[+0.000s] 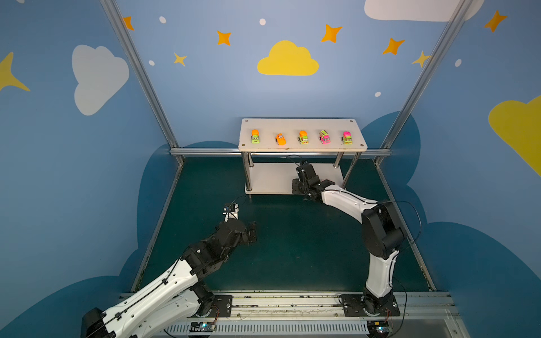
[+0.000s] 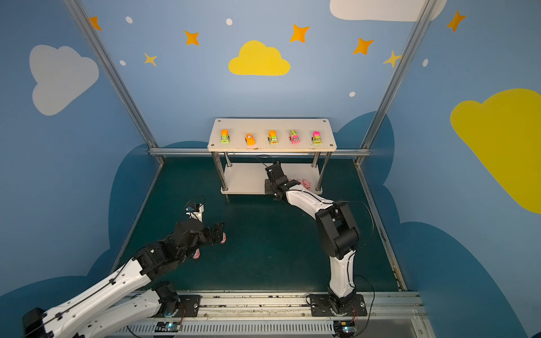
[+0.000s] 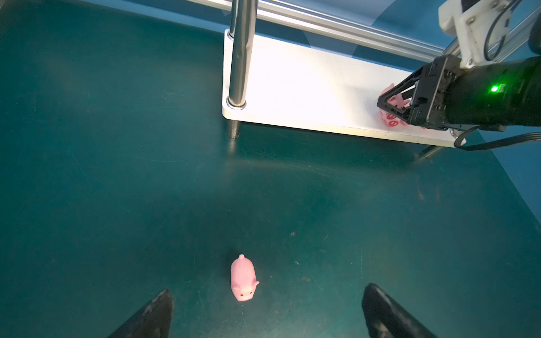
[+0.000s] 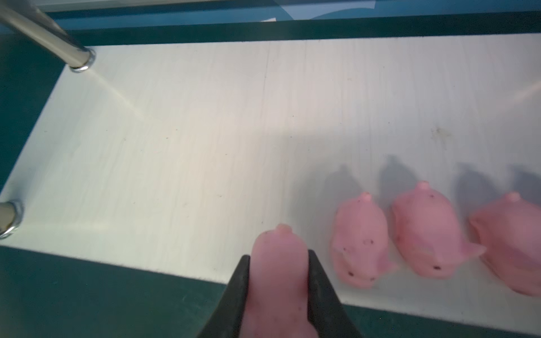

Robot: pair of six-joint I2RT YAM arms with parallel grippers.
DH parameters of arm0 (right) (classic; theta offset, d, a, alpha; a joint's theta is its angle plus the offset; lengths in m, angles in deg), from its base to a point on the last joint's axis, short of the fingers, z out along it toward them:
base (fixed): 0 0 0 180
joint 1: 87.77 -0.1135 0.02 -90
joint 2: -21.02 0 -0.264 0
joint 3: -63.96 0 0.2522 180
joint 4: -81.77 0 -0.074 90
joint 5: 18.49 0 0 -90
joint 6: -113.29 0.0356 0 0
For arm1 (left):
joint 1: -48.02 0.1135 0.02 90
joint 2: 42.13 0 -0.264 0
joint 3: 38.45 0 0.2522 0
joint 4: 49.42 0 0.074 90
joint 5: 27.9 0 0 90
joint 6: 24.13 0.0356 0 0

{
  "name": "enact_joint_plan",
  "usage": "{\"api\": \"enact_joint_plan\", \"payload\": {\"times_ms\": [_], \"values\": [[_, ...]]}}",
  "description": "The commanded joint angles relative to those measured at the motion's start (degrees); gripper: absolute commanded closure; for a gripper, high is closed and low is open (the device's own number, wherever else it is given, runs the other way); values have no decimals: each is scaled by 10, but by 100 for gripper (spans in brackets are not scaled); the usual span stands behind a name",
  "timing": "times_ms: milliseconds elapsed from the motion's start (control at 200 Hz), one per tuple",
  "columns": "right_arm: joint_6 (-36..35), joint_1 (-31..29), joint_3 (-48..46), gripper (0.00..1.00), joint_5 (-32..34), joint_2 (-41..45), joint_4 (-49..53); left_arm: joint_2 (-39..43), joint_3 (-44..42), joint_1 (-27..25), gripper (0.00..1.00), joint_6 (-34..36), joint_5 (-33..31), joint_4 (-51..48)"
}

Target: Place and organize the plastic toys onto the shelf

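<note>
The right gripper (image 4: 278, 254) clamps a pig (image 4: 278, 281) lengthwise between its fingers, tail pointing away, over the shelf (image 4: 205, 131) bottom board beside three pigs (image 4: 361, 240). The left gripper (image 3: 268, 288) gapes; a second pig (image 3: 243, 278) on the mat (image 3: 117, 190) just ahead faces it.

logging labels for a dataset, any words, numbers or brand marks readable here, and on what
None can be read.
Any print on the toy vehicles on the shelf is too small to read.
The pigs show no lettering.
</note>
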Motion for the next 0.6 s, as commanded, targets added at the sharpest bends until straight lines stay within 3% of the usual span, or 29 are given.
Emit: {"api": "enact_joint_plan", "payload": {"times_ms": [0, 290, 596], "values": [[-12, 8, 26, 71, -22, -16, 17, -6, 10, 12, 0, 9, 17, 18], [-11, 18, 39, 69, -31, -42, 18, -19, 4, 32, 0, 11, 34, 31], [-12, 19, 49, 55, -29, -43, 28, -3, -7, 40, 0, 8, 42, 33]]}}
